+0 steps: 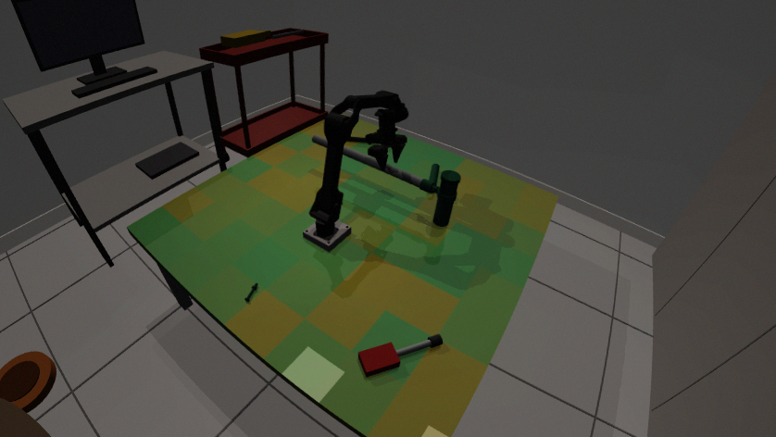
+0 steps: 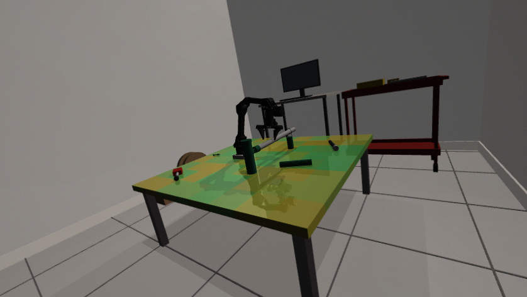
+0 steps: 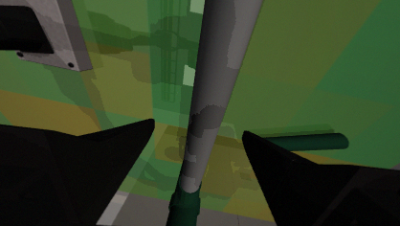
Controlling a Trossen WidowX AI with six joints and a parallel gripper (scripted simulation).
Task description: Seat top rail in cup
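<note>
We have the black two-fingered gripper point(image 1: 390, 164) point(image 2: 269, 139) point(image 3: 199, 128) spread almost as wide as it goes, with nothing in its grasp, its pointed fingers standing to either side of the long grey cylindrical rail point(image 1: 365, 157) point(image 2: 273, 139) point(image 3: 212, 81). The rail's near end meets the short dark green tubular cup point(image 1: 429, 185) point(image 2: 256, 148) point(image 3: 185, 203) beside the thick green round post point(image 1: 444, 204) point(image 2: 249, 158), and the rail looks seated, though we cannot tell how deep it goes inside. Letting go seems to be the step in hand, so we should lift straight up along the line of the fingers, keeping the gap centred over the rail, and not twist or slide sideways until both tips are well above it. A brush against the tube could draw its end back or drag the brace band down; the band looks high, near the post's cap. We would check the joint once we are up. The rail seems smooth and matt, like dull metal, mottled by hard-edged shadows; the cup flares into a collar at its mouth. The patchwork tabletop point(image 1: 380, 293) point(image 2: 221, 199) point(image 3: 297, 96), green and ochre, looks glossy enough to carry reflections.
</note>
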